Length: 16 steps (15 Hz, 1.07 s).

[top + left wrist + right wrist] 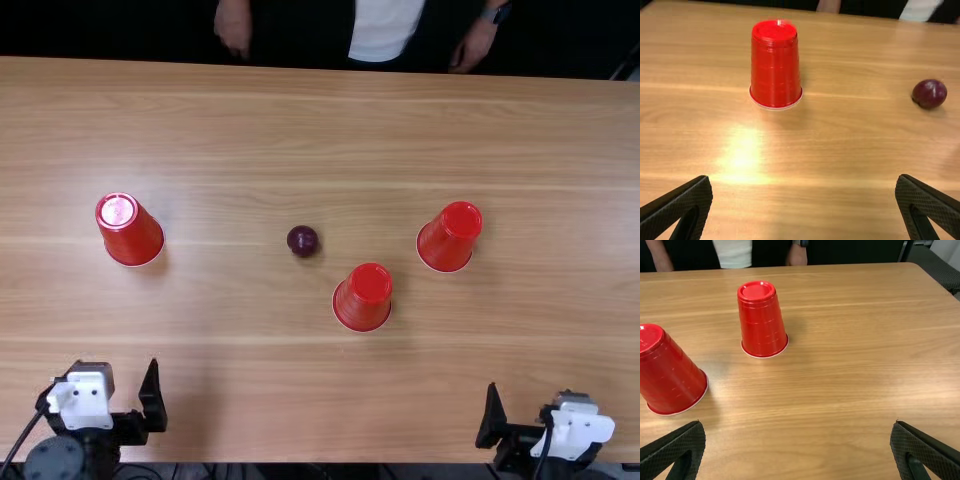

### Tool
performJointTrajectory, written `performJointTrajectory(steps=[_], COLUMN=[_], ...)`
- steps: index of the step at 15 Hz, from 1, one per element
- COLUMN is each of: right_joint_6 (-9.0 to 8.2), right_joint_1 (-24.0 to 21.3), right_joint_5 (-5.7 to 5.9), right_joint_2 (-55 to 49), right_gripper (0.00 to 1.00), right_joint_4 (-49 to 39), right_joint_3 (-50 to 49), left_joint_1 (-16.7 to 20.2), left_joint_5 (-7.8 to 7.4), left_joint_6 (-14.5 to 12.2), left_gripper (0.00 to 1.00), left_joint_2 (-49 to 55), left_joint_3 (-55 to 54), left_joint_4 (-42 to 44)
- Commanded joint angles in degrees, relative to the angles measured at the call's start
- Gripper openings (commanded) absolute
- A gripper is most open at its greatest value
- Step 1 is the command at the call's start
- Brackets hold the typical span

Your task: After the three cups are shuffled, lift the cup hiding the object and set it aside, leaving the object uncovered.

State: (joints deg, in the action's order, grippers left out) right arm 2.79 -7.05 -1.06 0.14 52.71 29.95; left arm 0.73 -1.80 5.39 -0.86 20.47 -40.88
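The ball (303,240), small and dark purple, lies uncovered near the middle of the table (320,120) in the top view, touching no cup. The left cup (128,230) stands upside down, well apart to the ball's left. The middle cup (363,297) stands near the ball, to its right and closer to the near edge. The right cup (451,237) is just beyond the middle cup, their rims apart. Wide bare wood runs from the cups to the far edge, and a narrower strip to the near edge.

In the left wrist view, the left gripper (802,179) has its fingers spread wide, grasping nothing. Open wood lies between it and the left cup, and the ball sits off to the side.

In the right wrist view, the right gripper (797,424) is also spread wide and empty. Bare wood lies ahead of it up to the right and middle cups, and the table's far right corner lies beyond them.
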Motion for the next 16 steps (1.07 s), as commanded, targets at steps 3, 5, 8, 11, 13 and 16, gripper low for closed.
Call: performJointTrajectory(steps=[3,5,8,11,13,16], right_joint_6=[-0.04,0.06,-0.36,-0.36,-0.26,-0.36], right_joint_1=[-0.5,-0.5,-0.3,-0.3,-0.3,-0.3], right_joint_5=[-0.52,-0.73,-1.47,-1.58,-2.95,-4.53], right_joint_2=[-0.1,-0.1,-0.1,-0.1,-0.1,-0.1], right_gripper=[1.00,1.00,1.00,1.00,1.00,1.00], right_joint_4=[-13.6,-32.7,-56.4,-59.9,-59.8,-57.4], right_joint_3=[-5.5,-12.1,-19.6,-26.0,-29.3,-29.2], left_joint_1=[0.2,0.1,0.1,0.1,0.1,0.1], left_joint_5=[-0.73,-0.73,-0.62,-0.73,-0.73,-0.73], left_joint_6=[0.5,0.4,0.2,-0.2,-0.4,-0.3], left_gripper=[1.00,1.00,1.00,1.00,1.00,1.00], left_joint_2=[0.9,0.9,0.9,0.9,0.9,0.9], left_joint_3=[-5.8,-10.4,-16.7,-20.5,-20.5,-20.5], left_joint_4=[11.0,21.5,35.6,38.7,37.9,37.8])
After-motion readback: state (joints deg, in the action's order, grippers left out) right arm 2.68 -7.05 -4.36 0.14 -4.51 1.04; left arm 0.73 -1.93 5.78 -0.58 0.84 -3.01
